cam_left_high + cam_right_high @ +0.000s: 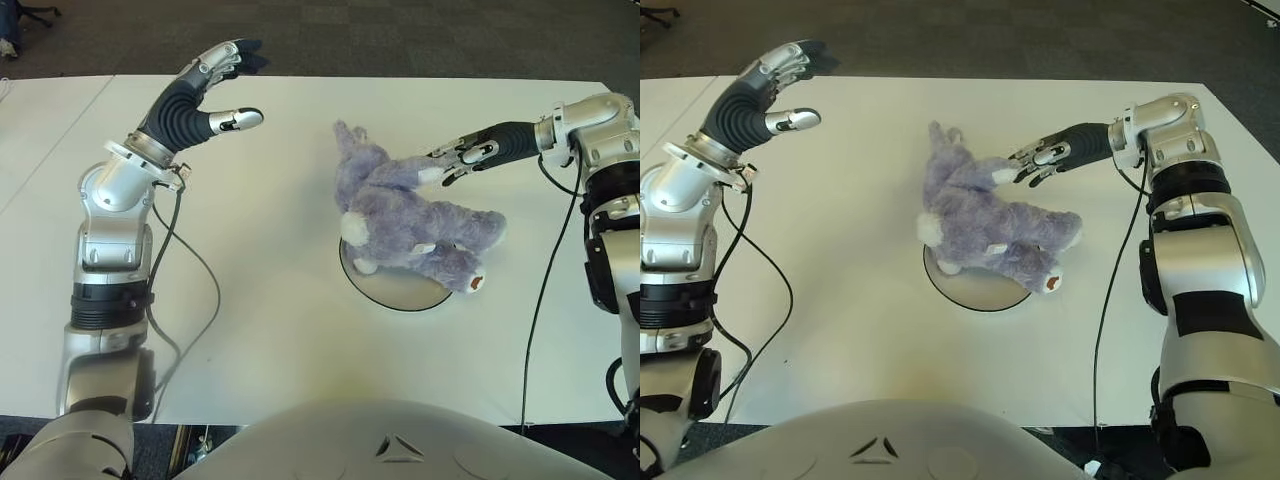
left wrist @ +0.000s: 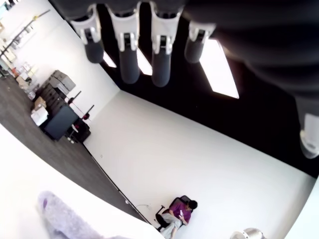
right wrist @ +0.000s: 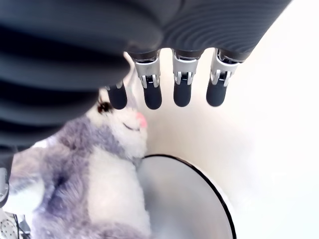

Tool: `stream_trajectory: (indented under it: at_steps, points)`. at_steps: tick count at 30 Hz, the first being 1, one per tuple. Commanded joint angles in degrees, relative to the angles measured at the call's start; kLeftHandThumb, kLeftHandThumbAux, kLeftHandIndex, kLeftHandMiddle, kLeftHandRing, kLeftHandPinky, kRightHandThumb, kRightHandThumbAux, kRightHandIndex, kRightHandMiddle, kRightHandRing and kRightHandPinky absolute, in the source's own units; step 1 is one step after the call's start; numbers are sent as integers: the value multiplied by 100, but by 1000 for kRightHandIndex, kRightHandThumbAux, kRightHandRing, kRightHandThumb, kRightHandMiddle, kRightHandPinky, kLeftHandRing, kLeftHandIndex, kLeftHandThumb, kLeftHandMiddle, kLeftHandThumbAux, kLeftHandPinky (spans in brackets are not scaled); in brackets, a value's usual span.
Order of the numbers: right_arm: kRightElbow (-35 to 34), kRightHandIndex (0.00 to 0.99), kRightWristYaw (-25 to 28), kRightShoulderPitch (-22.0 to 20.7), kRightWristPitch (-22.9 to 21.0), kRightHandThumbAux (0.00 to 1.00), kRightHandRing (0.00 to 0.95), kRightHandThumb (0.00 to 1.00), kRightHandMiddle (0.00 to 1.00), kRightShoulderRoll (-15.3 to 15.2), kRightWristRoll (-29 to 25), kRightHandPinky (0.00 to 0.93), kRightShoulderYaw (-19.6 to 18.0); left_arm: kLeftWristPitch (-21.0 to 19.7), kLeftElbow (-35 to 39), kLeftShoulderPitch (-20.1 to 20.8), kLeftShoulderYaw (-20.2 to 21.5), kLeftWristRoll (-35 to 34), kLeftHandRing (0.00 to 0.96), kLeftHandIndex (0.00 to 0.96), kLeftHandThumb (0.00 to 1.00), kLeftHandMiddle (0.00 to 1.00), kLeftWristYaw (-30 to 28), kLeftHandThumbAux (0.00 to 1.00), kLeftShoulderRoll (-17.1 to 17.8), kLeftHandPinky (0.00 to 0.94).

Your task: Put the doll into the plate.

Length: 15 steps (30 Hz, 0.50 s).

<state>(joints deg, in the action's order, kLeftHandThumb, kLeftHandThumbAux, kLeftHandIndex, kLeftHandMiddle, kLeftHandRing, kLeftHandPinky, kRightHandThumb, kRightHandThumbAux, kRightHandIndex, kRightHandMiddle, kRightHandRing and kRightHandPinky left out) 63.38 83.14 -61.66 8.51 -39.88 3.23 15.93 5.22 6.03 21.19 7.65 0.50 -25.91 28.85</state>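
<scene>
White desk (image 1: 280, 330) is carrying the doll (image 1: 410, 215), lying across the plate (image 1: 395, 288) mid-desk, partly overhanging. Right hand (image 1: 465, 155) is hovering at it, fingers open, holding nothing; left hand (image 1: 215, 85) is idling open near the far left edge. Placement is looking essentially done.

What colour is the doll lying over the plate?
Lavender-grey with white patches; the doll shows best in the left eye view.

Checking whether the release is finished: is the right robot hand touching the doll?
Cannot tell. In the eye views the right robot hand overlaps the doll; its wrist view shows open fingers over the doll's face, with no plain gap or contact.
</scene>
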Motion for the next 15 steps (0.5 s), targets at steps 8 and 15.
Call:
stream_trajectory:
  at_steps: [8,15]
  points:
    - [546,0,42,-122,230,515,0,65,0,125,269,0,-154,-95,-391,275,-105,-70,185,166,0,222,73,321,-84,131]
    - [641,0,-140,-134,175,539,0,78,0,105,314,0,-290,25,-689,443,-89,-38,205,193,0,243,3,314,25,146]
